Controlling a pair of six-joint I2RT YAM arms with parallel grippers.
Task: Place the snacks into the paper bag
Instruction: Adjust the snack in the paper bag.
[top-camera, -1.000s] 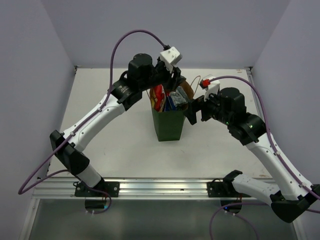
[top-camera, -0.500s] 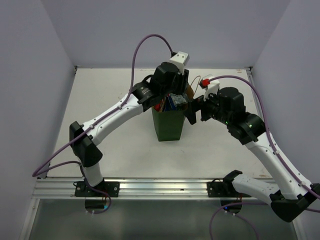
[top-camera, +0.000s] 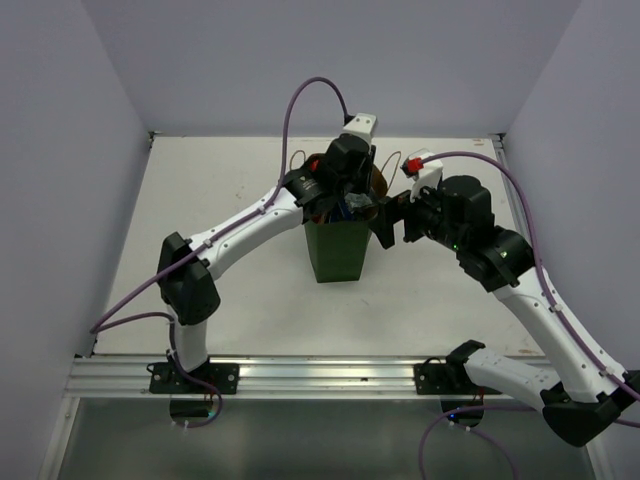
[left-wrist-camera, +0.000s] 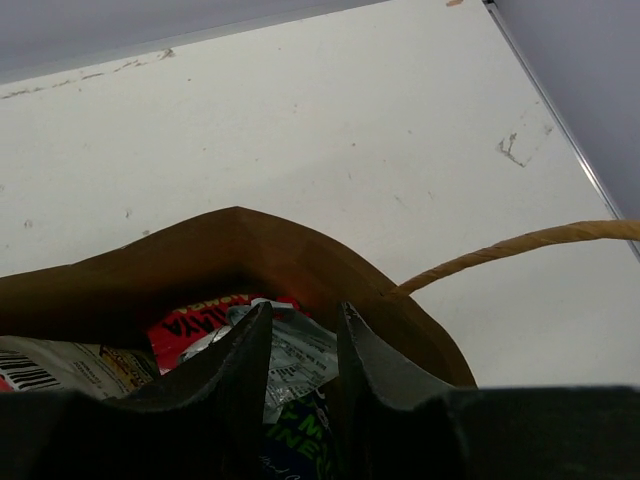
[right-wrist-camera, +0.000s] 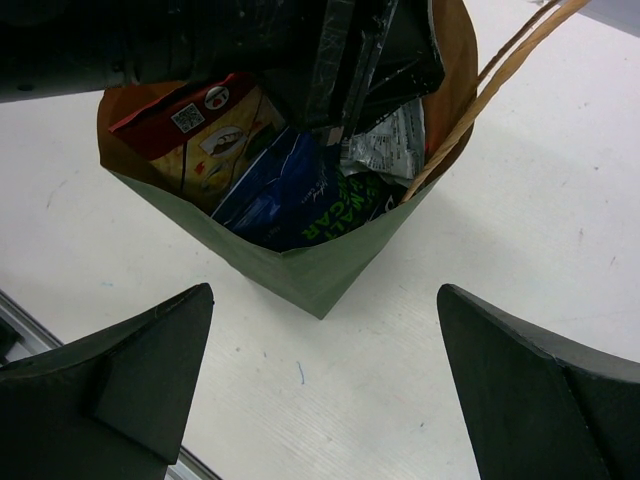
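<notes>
Centre of the overhead frame, at the bag mouth —

K: Where is the left gripper (left-wrist-camera: 303, 318) relative to the paper bag (top-camera: 340, 252)?

M: Directly over it, fingers reaching at a shallow slant into the opening. The bag stands upright with its long axis vertical, and the packets stand on end inside. Chip bag (right-wrist-camera: 215, 135) is at upper left of the right wrist frame, blue packet (right-wrist-camera: 285, 190) in the middle, silver-grey packet (right-wrist-camera: 395, 140) to its right.

K: Jaw state?

M: Narrow. The silver-grey packet shows in the slit between them. Cannot tell whether they pinch it or only straddle it.

K: And the right gripper (right-wrist-camera: 325, 292)?

M: Outside the bag, just beside its right wall in the overhead frame. Jaws spread wide, holding nothing, with the bag's green corner ahead between them.

K: So which arm is nearer?

M: Left, it's already inside the mouth. Judgement: the next motion is along the bag's vertical axis, straight down to seat the packet or straight up to leave. The tan handle (left-wrist-camera: 500, 250) arcs at right of the left wrist frame, near the fingers. Sideways drift could snag it or tip the bag.
</notes>
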